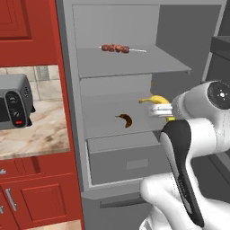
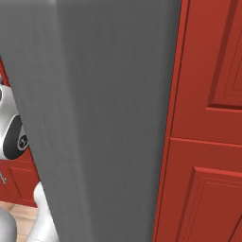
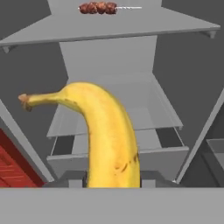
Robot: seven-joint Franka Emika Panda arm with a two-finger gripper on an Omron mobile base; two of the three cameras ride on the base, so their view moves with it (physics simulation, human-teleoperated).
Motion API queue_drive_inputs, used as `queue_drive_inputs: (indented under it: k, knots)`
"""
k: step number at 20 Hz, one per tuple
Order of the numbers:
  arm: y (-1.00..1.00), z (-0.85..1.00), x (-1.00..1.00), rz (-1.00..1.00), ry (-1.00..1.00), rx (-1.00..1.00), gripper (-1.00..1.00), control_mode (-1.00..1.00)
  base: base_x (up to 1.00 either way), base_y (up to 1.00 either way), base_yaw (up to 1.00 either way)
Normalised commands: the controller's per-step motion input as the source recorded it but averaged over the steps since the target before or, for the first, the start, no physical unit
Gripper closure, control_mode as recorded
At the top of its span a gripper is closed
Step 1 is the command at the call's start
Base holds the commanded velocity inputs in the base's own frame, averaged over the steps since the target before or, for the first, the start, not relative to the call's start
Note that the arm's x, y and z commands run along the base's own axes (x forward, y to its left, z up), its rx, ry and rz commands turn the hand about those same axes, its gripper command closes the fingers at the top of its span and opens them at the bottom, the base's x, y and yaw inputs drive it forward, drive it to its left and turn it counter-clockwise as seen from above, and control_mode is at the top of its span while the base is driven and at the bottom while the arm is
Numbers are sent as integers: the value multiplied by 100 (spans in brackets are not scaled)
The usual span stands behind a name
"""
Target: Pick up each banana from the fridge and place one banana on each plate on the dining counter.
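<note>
While the gripper is in front of the open fridge, its jaws are clamped on the yellow banana, which rises from between them in the hand view with its stem curling left. From the left base view that banana hangs in front of the middle shelf's right end, and the brown banana lies mid-shelf near the front edge. A meat skewer rests on the upper shelf.

Left base cam sits behind my arm, facing the open fridge. Right base cam is jammed close against its grey door. Hand cam looks into the shelves, sharing the skewer with left.
</note>
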Motion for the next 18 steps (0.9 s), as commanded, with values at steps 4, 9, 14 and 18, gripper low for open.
queue_drive_inputs:
  k: [4, 9, 14, 18]
  knots:
    - [0, 0, 0, 0, 0, 0, 100, 100, -100, 16, 6]
    - [0, 0, 0, 0, 0, 0, 100, 100, -100, 40, 46]
    - [0, 0, 0, 0, 0, 0, 100, 100, -67, 20, 88]
    - [0, 0, 0, 0, 0, 0, 100, 100, -45, 11, 97]
